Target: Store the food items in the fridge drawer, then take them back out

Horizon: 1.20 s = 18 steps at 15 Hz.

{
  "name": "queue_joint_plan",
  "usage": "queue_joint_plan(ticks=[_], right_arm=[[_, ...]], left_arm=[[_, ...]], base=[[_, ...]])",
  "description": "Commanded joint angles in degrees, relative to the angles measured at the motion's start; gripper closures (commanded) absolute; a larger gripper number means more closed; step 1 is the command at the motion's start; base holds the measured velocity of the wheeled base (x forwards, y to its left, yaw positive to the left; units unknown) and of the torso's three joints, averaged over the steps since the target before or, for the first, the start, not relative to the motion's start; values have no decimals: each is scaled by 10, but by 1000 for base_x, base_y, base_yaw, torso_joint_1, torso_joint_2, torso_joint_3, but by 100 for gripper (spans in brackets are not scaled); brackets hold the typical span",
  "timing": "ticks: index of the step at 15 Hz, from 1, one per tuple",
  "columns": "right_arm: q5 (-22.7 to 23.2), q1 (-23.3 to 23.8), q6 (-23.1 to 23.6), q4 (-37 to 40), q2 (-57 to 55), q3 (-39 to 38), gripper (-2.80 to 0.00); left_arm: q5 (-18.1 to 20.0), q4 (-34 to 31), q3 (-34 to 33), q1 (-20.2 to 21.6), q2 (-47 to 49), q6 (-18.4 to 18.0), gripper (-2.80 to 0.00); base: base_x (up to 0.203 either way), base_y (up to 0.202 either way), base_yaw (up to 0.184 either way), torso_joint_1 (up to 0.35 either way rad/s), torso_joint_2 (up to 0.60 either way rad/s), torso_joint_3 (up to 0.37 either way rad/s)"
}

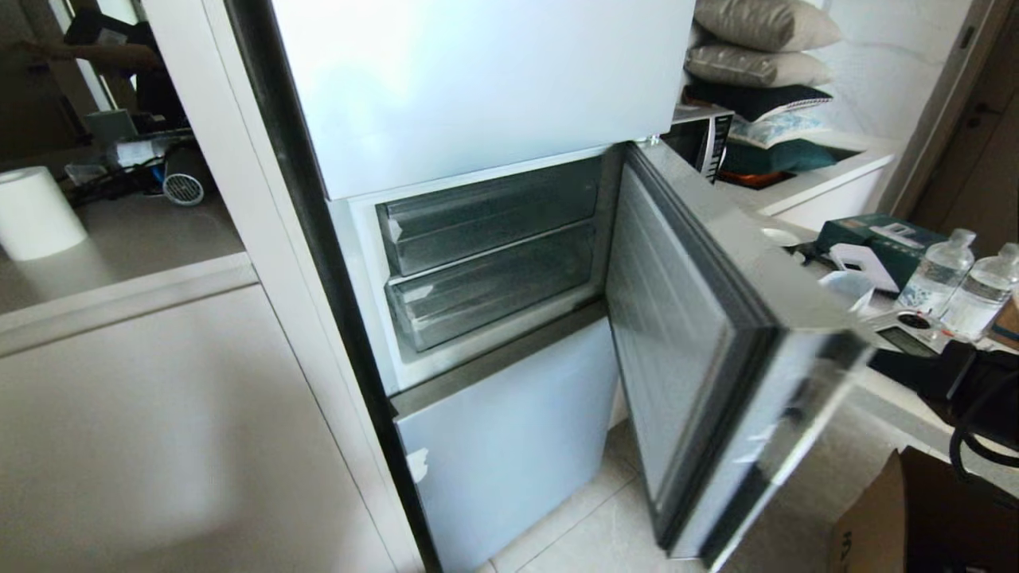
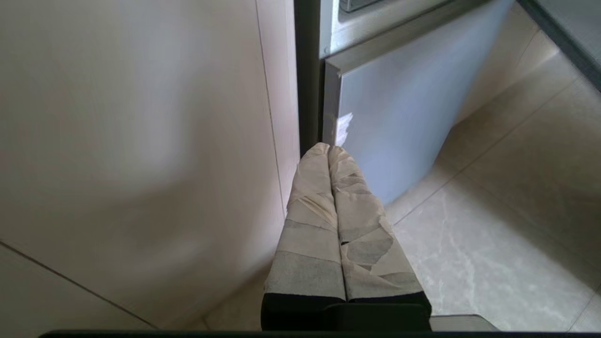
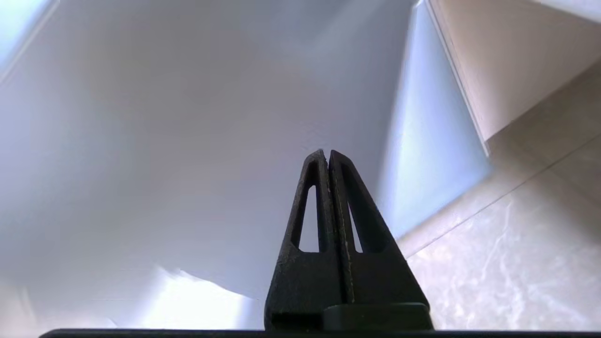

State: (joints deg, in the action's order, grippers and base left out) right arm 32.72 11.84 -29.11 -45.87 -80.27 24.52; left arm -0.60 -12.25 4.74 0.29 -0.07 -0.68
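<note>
The fridge's middle door (image 1: 716, 334) stands swung open to the right. Behind it two clear-fronted bins sit pushed in, one above the other. The lower, deeper one is the fridge drawer (image 1: 493, 294), and a shallower tray (image 1: 486, 211) lies above it. No food items are in view. My left gripper (image 2: 328, 146), with tape-wrapped fingers, is shut and empty, low beside the seam between the cabinet and the fridge's bottom door panel (image 2: 399, 117). My right gripper (image 3: 327, 152), with black fingers, is shut and empty, close to a glossy pale blue-grey panel (image 3: 188, 141). Only my right arm shows in the head view.
A beige cabinet (image 1: 159, 430) and counter flank the fridge on the left. To the right are a counter with water bottles (image 1: 939, 274), a cardboard box (image 1: 915, 517) on the floor and stacked pillows (image 1: 764, 40). Pale tiled floor (image 2: 493, 244) lies in front of the fridge.
</note>
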Motion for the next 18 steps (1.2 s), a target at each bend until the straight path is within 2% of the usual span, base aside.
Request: queue_joint_plan(ticks=[1,5,9,12,14,18], right_arm=[[2,-23,0,5,33,-18,0],[-4,-64,2,6,52,-33,0],[-24,-110,4,39,46,0,0],[-106,-220,27,95,-11,57,0],[-156,-271,68,70,-92,80,0],[-184,-330,111,-55,-269,165,0]], left_arm=[[0,-1,0,0,1,0,0],[0,-1,0,0,1,0,0],[0,-1,0,0,1,0,0],[0,-1,0,0,1,0,0],[0,-1,0,0,1,0,0],[0,-1,0,0,1,0,0]], base=[[0,0,0,0,0,0],[0,0,0,0,0,0],[0,0,0,0,0,0],[0,0,0,0,0,0],[0,0,0,0,0,0],[0,0,0,0,0,0]])
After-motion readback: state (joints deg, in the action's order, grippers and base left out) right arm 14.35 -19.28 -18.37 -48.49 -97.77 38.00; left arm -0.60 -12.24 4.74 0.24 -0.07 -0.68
